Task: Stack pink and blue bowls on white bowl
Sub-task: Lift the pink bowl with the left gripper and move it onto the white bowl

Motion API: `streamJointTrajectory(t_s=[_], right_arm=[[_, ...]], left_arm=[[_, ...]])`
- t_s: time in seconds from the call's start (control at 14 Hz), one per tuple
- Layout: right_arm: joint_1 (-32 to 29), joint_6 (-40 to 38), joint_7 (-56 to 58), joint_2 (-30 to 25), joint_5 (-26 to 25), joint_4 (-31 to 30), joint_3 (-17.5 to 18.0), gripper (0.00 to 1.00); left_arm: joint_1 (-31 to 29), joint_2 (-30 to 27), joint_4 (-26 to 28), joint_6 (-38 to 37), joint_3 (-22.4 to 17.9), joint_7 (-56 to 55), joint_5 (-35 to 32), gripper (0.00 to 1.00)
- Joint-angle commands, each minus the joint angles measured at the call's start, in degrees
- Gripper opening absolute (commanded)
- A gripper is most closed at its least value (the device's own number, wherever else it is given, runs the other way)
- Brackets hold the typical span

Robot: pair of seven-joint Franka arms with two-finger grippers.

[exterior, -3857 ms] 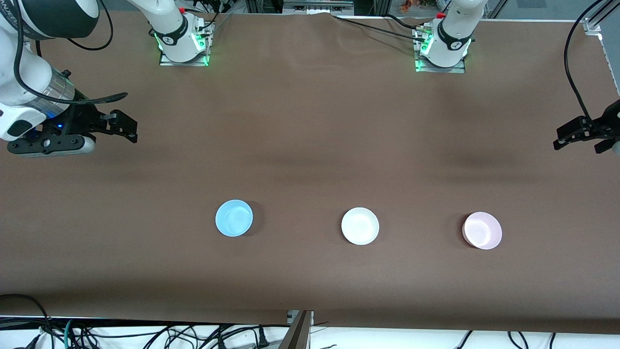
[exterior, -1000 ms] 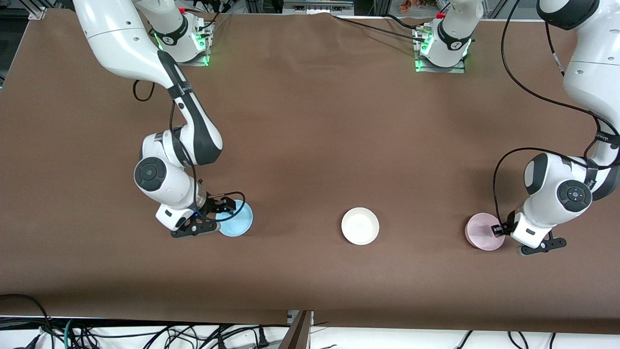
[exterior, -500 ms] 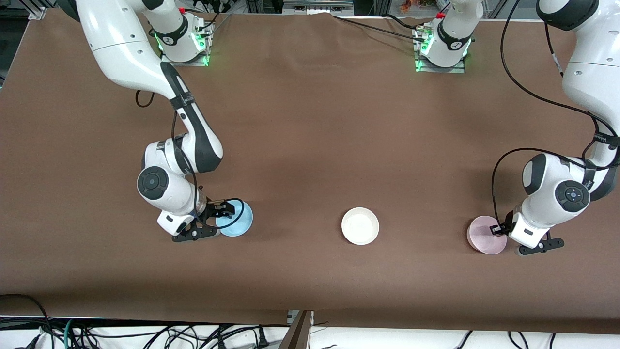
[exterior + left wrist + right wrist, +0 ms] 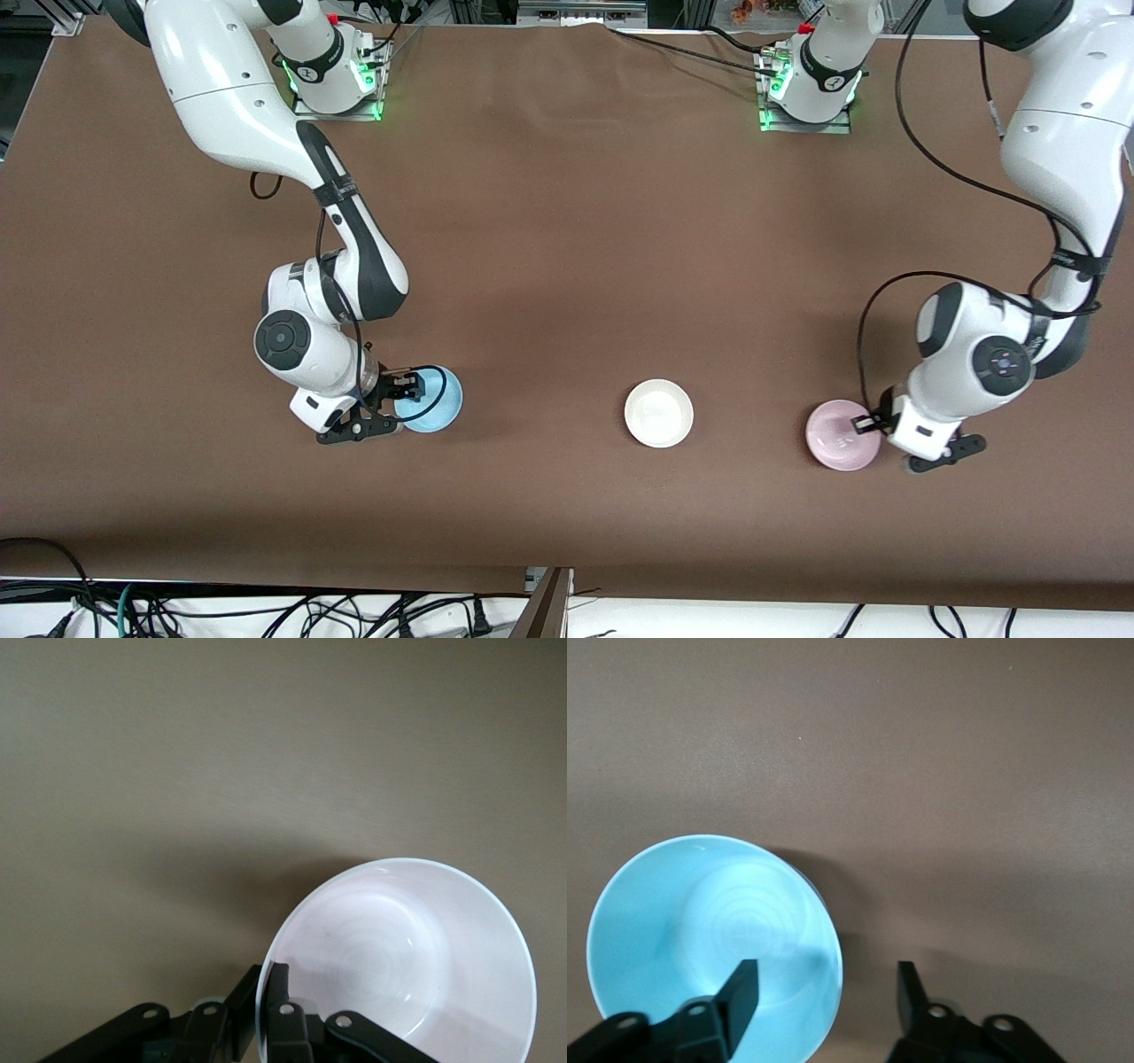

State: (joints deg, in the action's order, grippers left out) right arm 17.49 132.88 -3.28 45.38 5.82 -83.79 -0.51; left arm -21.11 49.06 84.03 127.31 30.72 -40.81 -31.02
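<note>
The pink bowl (image 4: 837,434) hangs slightly tilted just over the table toward the left arm's end, and my left gripper (image 4: 866,424) is shut on it. In the left wrist view the pink bowl (image 4: 399,957) has its rim pinched by the left gripper (image 4: 270,979). The white bowl (image 4: 658,413) sits alone mid-table. Toward the right arm's end, the blue bowl (image 4: 438,399) rests on the table. My right gripper (image 4: 409,387) is open astride its rim. In the right wrist view the right gripper (image 4: 826,979) has one finger over the inside of the blue bowl (image 4: 700,921) and one outside.
Brown cloth (image 4: 567,266) covers the table. The right arm's base (image 4: 332,80) and the left arm's base (image 4: 811,89) stand along the edge farthest from the front camera. Loose cables (image 4: 266,611) lie below the nearest edge.
My left gripper has carried the pink bowl sideways toward the white bowl. The right gripper's fingers have narrowed around the blue bowl's rim. The white and blue bowls have not moved.
</note>
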Motion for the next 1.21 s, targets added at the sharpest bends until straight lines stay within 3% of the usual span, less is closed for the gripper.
streamJointTrajectory(t_s=[0.0,0.36,0.5,0.86,1.14], right_arm=[[-0.26,-0.34,1.17,0.77,0.6,1.52,0.16,0.52],[-0.52,-1.04,1.17,0.77,0.6,1.61,0.25,0.11],[-0.44,-1.74,1.17,0.68,0.6,1.87,0.25,0.0],[-0.44,-4.98,0.74,0.5,1.21,3.89,0.43,0.0],[-0.35,-9.47,0.47,0.41,5.16,7.06,0.34,0.0]], left_arm=[[6.77,0.16,-5.1,-4.26,-1.01,-7.42,1.75,0.0],[12.57,0.86,-7.47,-4.18,-1.54,-14.36,6.06,0.0],[14.16,2.0,-8.96,-4.09,-1.63,-17.45,6.15,0.0],[18.03,2.36,-10.29,-4.17,-1.36,-23.79,6.23,0.0],[17.85,0.69,-10.29,-4.79,-0.48,-23.79,7.64,0.0]])
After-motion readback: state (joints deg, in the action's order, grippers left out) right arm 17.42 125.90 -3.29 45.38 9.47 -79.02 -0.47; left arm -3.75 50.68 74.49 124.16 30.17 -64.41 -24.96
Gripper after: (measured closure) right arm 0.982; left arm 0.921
